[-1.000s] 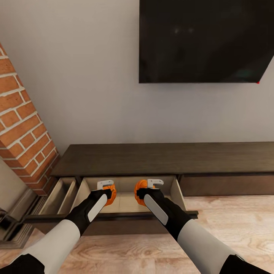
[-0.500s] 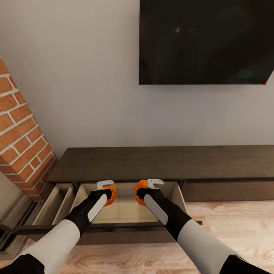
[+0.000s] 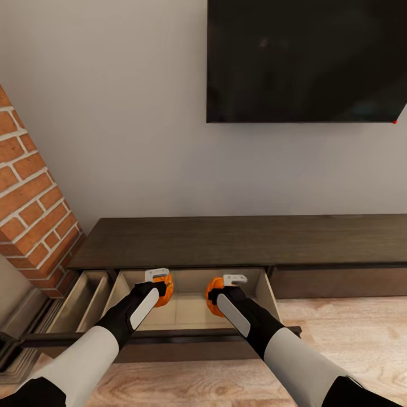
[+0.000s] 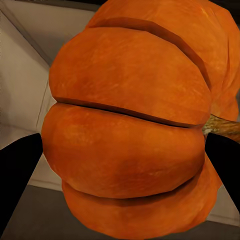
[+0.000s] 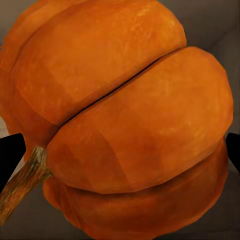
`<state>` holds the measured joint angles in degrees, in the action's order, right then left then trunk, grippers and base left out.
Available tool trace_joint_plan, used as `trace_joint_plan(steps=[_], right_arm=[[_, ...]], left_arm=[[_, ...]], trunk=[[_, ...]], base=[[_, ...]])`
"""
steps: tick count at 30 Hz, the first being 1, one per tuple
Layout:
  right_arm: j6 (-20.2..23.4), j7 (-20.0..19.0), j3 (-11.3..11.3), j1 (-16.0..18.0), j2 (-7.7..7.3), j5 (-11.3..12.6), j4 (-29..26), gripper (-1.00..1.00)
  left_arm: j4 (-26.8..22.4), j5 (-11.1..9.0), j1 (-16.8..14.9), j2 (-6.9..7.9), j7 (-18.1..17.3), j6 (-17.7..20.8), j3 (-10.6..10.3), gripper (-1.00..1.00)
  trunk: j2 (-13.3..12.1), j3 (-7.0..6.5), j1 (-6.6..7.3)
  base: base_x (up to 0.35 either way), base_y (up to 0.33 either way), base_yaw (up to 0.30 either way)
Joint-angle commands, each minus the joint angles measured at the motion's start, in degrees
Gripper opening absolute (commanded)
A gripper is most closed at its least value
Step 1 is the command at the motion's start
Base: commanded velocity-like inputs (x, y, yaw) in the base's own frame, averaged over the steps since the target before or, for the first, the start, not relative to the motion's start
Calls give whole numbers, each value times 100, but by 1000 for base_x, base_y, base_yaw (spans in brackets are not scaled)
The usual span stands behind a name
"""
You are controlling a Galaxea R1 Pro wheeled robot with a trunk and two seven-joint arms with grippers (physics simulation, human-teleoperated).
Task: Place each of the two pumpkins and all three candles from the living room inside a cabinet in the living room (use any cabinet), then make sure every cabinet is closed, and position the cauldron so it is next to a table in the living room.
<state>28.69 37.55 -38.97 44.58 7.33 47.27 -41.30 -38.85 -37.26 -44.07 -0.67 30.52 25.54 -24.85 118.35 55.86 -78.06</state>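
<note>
A light wood plank floor (image 3: 350,328) runs up to a pale wall, where a dark screen (image 3: 308,59) hangs above the long dark-brown cabinet (image 3: 243,240). A brick chimney (image 3: 34,198) rises at the left. Two drawers of the cabinet stand pulled out: a narrow one (image 3: 85,294) at the left end and a wider one (image 3: 189,305) beside it, with a pale beige inside.

Both arms reach over the wider drawer. The left tool (image 3: 161,282) is clamped on a pumpkin (image 3: 165,288) near the drawer's left side; the left wrist view shows its ribbed orange body (image 4: 130,125) between the dark fingers (image 4: 17,170). The right tool (image 3: 223,291) is clamped on the second pumpkin (image 3: 213,294) toward the drawer's right side, its brown stem (image 5: 22,182) showing in the right wrist view. Whether either pumpkin touches the drawer bottom cannot be told.
</note>
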Motion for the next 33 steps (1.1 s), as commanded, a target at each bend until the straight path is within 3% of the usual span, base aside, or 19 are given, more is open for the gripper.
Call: trace_joint_plan(steps=[1,25,33], right_arm=[[9,59,-23,7,-3,36,-1,-100],[-76,59,-23,7,-3,-1,-9,-100],[-567,58,-34,7,-3,-50,-26,-100]], left_arm=[[-9,-48,-5,5,61,14,-27,-100],[-4,-50,-5,-3,136,13,-28,-100],[-8,-28,-5,-3,144,-4,-29,-100]], trunk=[[2,5,1],[885,400,-482],[1206,544,-658]], base=[[0,0,0],[0,0,0],[0,0,0]])
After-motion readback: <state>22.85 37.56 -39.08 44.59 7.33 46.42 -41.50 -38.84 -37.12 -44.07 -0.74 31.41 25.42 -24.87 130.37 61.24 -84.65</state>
